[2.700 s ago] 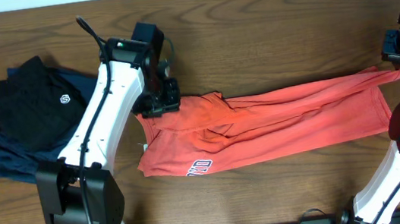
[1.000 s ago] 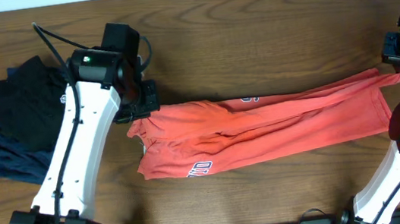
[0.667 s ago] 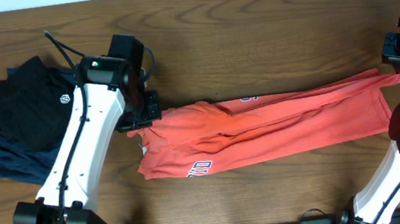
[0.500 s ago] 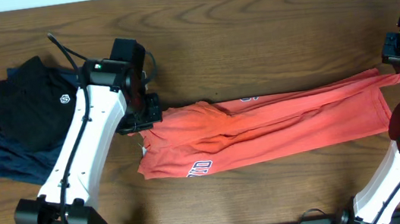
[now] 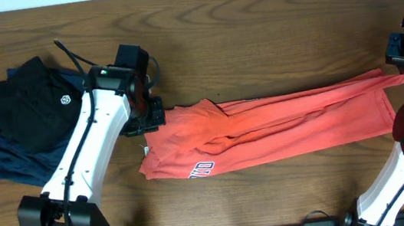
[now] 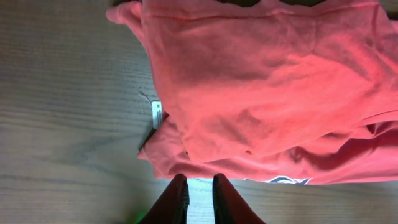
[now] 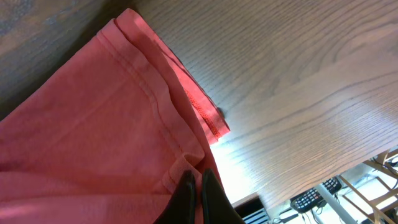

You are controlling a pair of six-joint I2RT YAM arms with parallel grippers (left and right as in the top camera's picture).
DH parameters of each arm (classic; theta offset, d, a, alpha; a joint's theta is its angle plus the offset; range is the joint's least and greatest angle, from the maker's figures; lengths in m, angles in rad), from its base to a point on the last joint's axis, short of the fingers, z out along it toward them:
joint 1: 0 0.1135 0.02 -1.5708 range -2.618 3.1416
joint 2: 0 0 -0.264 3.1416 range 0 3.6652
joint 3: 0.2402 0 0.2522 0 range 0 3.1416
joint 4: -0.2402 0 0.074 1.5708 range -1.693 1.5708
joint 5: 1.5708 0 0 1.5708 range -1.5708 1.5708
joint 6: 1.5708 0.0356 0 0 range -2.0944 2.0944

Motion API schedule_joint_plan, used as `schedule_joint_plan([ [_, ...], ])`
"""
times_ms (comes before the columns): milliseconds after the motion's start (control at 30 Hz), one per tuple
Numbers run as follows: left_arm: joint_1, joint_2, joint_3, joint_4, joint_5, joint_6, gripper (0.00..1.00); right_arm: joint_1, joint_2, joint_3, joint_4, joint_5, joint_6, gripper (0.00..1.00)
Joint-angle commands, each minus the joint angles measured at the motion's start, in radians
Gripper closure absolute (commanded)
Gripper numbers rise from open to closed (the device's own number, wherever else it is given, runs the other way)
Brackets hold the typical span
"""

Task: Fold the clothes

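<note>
Lying across the middle of the desk [image 5: 270,35], the coral T-shirt [image 5: 281,126] is already a long narrow band, so the lengthwise fold seems done and the crosswise folds remain. The right gripper [image 7: 194,180] pinches its corner at the right edge; the left gripper [image 6: 196,190], slightly parted, holds nothing.

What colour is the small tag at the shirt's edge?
White tag on the T-shirt; the left wrist view shows it best.
</note>
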Motion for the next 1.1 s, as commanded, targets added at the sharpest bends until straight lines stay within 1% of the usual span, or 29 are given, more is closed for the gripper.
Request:
schedule_joint_plan([
  [0,0.004,0.01,-0.002,0.009,-0.006,0.012,0.74,-0.008,0.005,-0.002,0.002,0.022,0.012,0.99],
  [133,0.004,0.019,-0.012,0.034,-0.026,0.01,0.59,-0.008,0.005,-0.002,0.002,0.022,0.012,0.99],
  [200,0.005,0.026,-0.025,0.051,-0.053,-0.007,0.56,-0.008,0.005,-0.002,0.002,0.022,0.012,0.99],
  [367,0.005,0.054,-0.085,0.122,-0.058,-0.042,0.56,-0.008,0.005,-0.002,0.002,0.022,0.012,0.99],
  [533,0.005,0.109,-0.128,0.183,-0.058,-0.047,0.56,-0.008,0.005,-0.002,0.002,0.022,0.012,0.99],
  [733,0.005,0.171,-0.132,0.194,-0.057,-0.061,0.56,-0.008,0.005,-0.002,0.003,0.022,0.012,0.99],
  [933,0.005,0.175,-0.132,0.211,-0.012,-0.061,0.56,-0.008,0.005,-0.002,0.006,0.022,0.012,0.99],
  [1067,0.005,0.175,-0.132,0.221,-0.009,-0.061,0.57,-0.008,0.005,-0.002,0.006,0.022,0.012,0.99],
])
